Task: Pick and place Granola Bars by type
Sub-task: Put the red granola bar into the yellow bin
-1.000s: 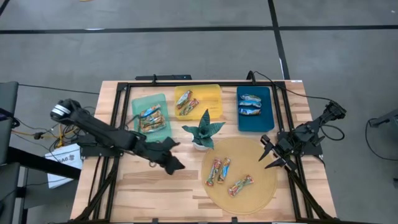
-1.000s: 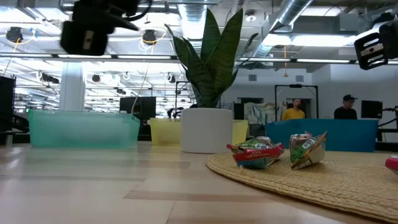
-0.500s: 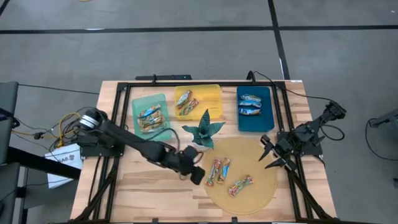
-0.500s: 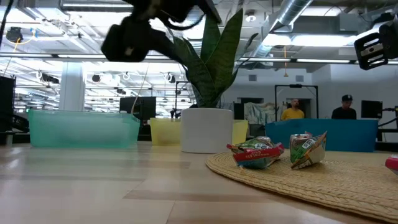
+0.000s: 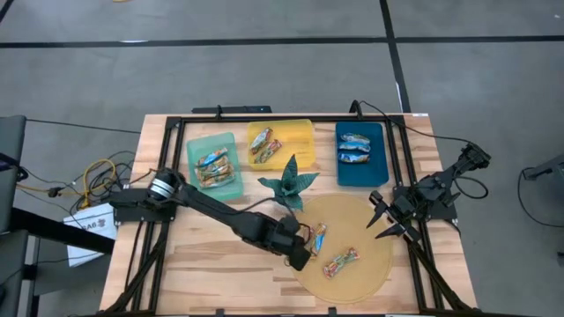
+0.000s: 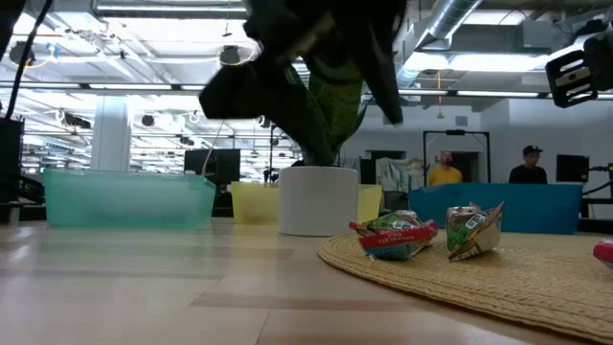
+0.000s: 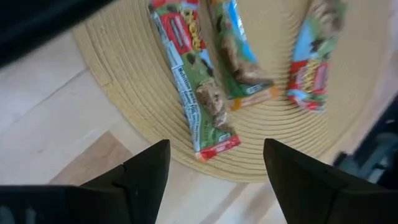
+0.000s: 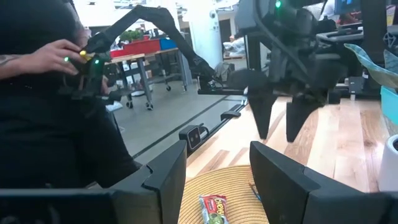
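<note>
Three granola bars in multicoloured wrappers lie flat on the round woven mat (image 5: 352, 273): a left bar (image 7: 198, 93), a middle one (image 7: 239, 56) and a right one (image 5: 341, 261). More bars lie in the green tray (image 5: 214, 145), the yellow tray (image 5: 295, 141) and the blue tray (image 5: 361, 172). My left gripper (image 7: 214, 171) hangs open and tipped downward over the mat's left edge, just above the left bar's near end, touching nothing. My right gripper (image 5: 381, 220) waits open at the mat's right side, above the table.
A potted plant (image 5: 286, 187) stands between the trays and the mat, close behind my left arm. A black frame (image 5: 167, 176) runs around the table. Bare wood lies at the near left. A person (image 8: 56, 93) stands beyond the table in the right wrist view.
My left gripper has swung toward the table's right edge, from the bare wood left of the plant to the mat's left edge. It has sunk a little and tipped further downward as the arm stretched out. The bars have stayed where they were.
</note>
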Action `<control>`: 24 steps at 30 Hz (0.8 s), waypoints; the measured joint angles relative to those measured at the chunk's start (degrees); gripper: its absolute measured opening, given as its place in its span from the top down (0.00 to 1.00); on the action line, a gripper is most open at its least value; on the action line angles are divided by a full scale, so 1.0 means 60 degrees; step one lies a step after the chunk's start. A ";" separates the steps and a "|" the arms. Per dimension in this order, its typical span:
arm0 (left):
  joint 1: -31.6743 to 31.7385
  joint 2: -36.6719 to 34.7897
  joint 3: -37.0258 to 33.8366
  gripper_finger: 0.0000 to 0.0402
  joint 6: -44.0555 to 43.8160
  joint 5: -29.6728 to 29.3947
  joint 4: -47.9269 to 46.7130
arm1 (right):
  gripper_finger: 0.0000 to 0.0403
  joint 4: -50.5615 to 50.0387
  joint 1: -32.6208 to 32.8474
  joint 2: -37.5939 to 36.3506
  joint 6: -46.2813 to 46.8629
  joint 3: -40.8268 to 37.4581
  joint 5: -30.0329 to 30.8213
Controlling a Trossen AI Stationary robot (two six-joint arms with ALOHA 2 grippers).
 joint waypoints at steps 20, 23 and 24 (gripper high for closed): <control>0.0389 0.1342 0.1621 0.37 0.0724 0.0029 -0.1093 | 0.58 -0.0002 -0.0002 0.0000 0.0000 0.0000 0.0002; 0.0392 0.1342 0.1621 0.37 0.0672 0.0013 -0.1095 | 0.58 -0.0005 -0.0002 -0.0002 0.0000 0.0000 0.0004; 0.0394 0.1342 0.1621 0.37 0.0667 -0.0001 -0.1097 | 0.58 -0.0005 -0.0002 0.0002 -0.0002 0.0000 0.0004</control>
